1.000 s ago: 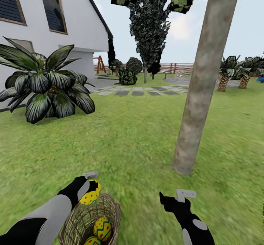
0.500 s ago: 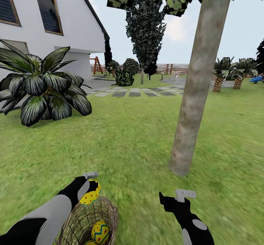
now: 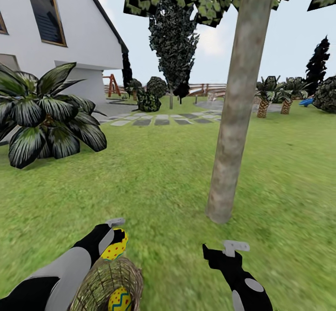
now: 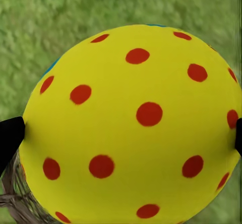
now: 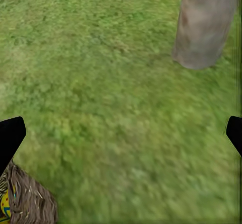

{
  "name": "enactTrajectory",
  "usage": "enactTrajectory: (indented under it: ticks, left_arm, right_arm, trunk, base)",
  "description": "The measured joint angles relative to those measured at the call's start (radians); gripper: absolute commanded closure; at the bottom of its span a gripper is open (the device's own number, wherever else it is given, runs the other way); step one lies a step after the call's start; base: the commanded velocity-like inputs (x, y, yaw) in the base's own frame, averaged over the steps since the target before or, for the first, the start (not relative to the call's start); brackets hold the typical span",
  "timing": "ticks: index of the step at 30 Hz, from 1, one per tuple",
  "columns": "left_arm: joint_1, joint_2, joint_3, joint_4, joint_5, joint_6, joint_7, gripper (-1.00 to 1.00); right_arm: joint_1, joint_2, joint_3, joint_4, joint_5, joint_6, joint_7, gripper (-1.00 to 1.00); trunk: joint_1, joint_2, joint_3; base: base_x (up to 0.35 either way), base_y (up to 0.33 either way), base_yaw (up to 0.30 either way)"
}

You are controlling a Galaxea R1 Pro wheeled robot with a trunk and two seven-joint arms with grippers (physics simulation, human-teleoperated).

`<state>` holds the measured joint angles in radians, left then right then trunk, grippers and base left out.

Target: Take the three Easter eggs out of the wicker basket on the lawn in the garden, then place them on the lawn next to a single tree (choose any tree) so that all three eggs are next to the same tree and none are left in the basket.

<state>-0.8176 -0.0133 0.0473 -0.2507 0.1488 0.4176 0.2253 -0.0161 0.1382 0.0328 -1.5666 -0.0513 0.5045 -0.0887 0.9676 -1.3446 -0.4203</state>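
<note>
One egg (image 3: 114,248), yellow with red dots, sits clamped in the left tool (image 3: 113,245), held just above the far rim of the basket (image 3: 95,280); in the left wrist view the egg (image 4: 133,126) bulges between the two black fingertips (image 4: 10,136), with grass behind it and a bit of wicker at the edge. A second egg (image 3: 119,299), with a blue-edged zigzag band, lies inside the basket at the bottom edge of the head view; whether a third lies with it I cannot tell. The basket rests on the lawn (image 3: 158,176), close in front of the robot on its left side. The right tool (image 3: 228,250) hovers over bare grass with nothing in it, and in the right wrist view its fingertips (image 5: 11,136) stand wide apart. The tree (image 3: 233,115) rises from the lawn ahead and to the right, near the right tool, its trunk (image 5: 204,22) base planted in grass. Farther off stand a broad-leaved plant (image 3: 44,115) at the left, a white house (image 3: 56,31), paving slabs (image 3: 158,120), a dark conifer (image 3: 172,45) and short palms (image 3: 273,96).
</note>
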Motion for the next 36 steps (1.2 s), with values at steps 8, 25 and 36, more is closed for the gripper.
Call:
enactTrajectory:
  ticks: [8, 25, 36]
  left_arm:
    - [0.000, 0.000, 0.000, 0.000, 0.000, 0.000, 0.001, 1.00]
    - [0.000, 0.000, 0.000, 0.000, 0.000, 0.000, 0.002, 1.00]
    - [0.000, -0.002, 0.000, 0.000, 0.000, 0.000, 0.003, 1.00]
  right_arm:
    - [0.000, 0.000, -0.001, 0.000, 0.000, 0.000, 0.000, -1.00]
    - [0.000, 0.000, -0.002, 0.000, 0.000, 0.001, 0.000, -1.00]
    - [0.000, 0.000, -0.003, 0.000, 0.000, 0.002, 0.000, -1.00]
  trunk:
    - [-0.031, 0.056, 0.029]
    - [-0.096, 0.175, 0.083]
    - [-0.138, 0.252, 0.129]
  base:
    - [0.000, 0.000, -0.070]
    - [0.000, 0.000, -0.009]
    - [0.000, 0.000, -0.181]
